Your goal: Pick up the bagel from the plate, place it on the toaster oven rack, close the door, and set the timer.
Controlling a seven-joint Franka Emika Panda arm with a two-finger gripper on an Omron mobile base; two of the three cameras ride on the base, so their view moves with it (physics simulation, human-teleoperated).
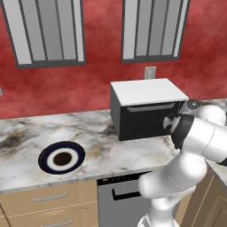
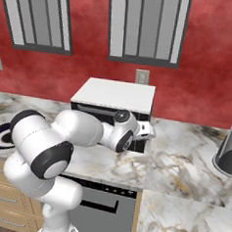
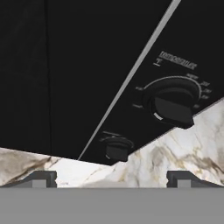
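Our end effector [image 3: 112,178] is wide open, and it holds nothing. Its two small dark fingertips [image 3: 40,178] stand far apart at the bottom of the hand view. Right in front of them we see the black front of the boxy black toaster oven with a white top [image 1: 148,91]. A big round black knob [image 3: 172,103] sits on that front, and a smaller black knob [image 3: 116,147] sits near it. A thin grey line runs between the knobs and the flat black door with a long grey bar handle [image 1: 144,119]. The door is shut.

In the left base view we see our end effector [image 1: 167,122] close to the right side of the oven's front. The oven stands on the white and grey marble bench [image 1: 26,133], by the red wall [image 1: 97,84].

The round flat plate with a dark navy rim and a white ring [image 1: 61,157] lies on the bench, well apart from the oven, to its left. We see a dark brown round spot in its middle, but we cannot tell if that is the bagel. A grey cone-shaped thing [image 2: 228,150] stands on the bench far to the right.
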